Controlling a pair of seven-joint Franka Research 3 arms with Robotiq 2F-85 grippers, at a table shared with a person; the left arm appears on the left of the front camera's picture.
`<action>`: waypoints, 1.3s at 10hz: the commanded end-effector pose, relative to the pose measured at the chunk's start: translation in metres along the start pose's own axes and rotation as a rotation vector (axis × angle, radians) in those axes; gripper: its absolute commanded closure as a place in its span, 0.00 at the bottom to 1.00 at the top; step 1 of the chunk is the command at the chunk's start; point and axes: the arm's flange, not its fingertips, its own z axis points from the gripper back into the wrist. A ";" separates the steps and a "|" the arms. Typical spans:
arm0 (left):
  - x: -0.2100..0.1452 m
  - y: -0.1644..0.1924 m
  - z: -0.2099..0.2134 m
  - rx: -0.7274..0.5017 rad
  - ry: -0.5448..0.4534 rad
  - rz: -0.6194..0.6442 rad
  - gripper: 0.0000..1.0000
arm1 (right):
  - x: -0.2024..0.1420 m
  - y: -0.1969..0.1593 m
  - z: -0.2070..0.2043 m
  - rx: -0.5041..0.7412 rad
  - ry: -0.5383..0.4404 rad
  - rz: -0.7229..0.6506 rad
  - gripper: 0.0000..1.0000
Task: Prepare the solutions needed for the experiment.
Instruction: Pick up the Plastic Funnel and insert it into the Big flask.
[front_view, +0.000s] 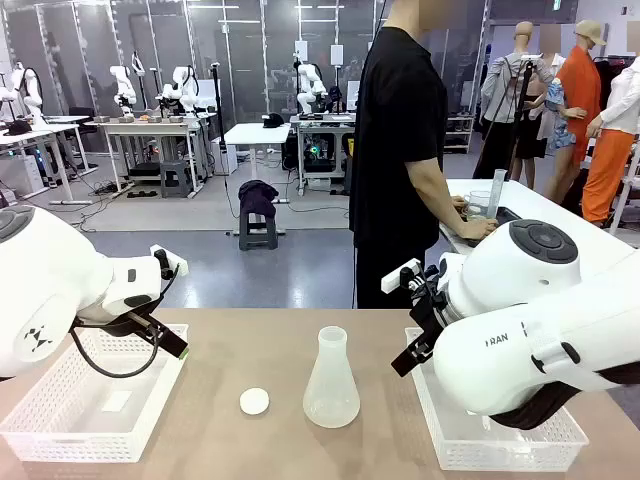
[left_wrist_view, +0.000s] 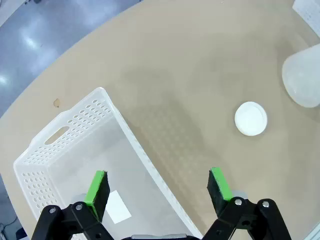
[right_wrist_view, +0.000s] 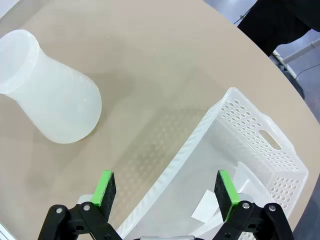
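Front view: frosted conical flask (front_view: 331, 385) upright on the bench (front_view: 230, 350), bottom centre of the frame, mouth open. Liquid level inside cannot be told. Round white cap (front_view: 254, 401) flat on the bench just left of it, not touching. White perforated basket (front_view: 60, 440) at lower left, second basket (front_view: 500, 455) at lower right. Letters "FRAN" readable on the right arm (front_view: 540, 300), the rest turned out of sight; black geometric emblem on the left arm (front_view: 40, 300). Person in black (front_view: 400, 150) beyond the bench, upper centre, turned toward another table.

Left wrist view: left hand (left_wrist_view: 157, 187) with fingers spread wide, nothing between the green pads, straddling the basket's long wall at bottom centre. Blank white slip (left_wrist_view: 116, 207) on the basket floor, seen from the front too. Cap at right of centre, flask's base at the right edge.

Right wrist view: right hand (right_wrist_view: 167, 187) likewise wide apart and holding nothing, astride the second basket's wall at the bottom. Flask at upper left, apart from the basket. Blank slip (right_wrist_view: 204, 206) inside the basket, no print legible.
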 end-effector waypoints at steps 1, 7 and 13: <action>0.000 0.000 0.000 0.000 0.000 0.000 0.00 | 0.000 0.000 0.000 0.000 0.000 0.000 0.00; 0.000 0.000 0.000 0.000 0.000 0.000 0.00 | 0.000 0.000 0.000 0.000 0.000 0.000 0.00; 0.000 0.000 0.000 0.000 0.000 0.000 0.00 | 0.000 0.000 0.000 0.000 0.000 0.000 0.00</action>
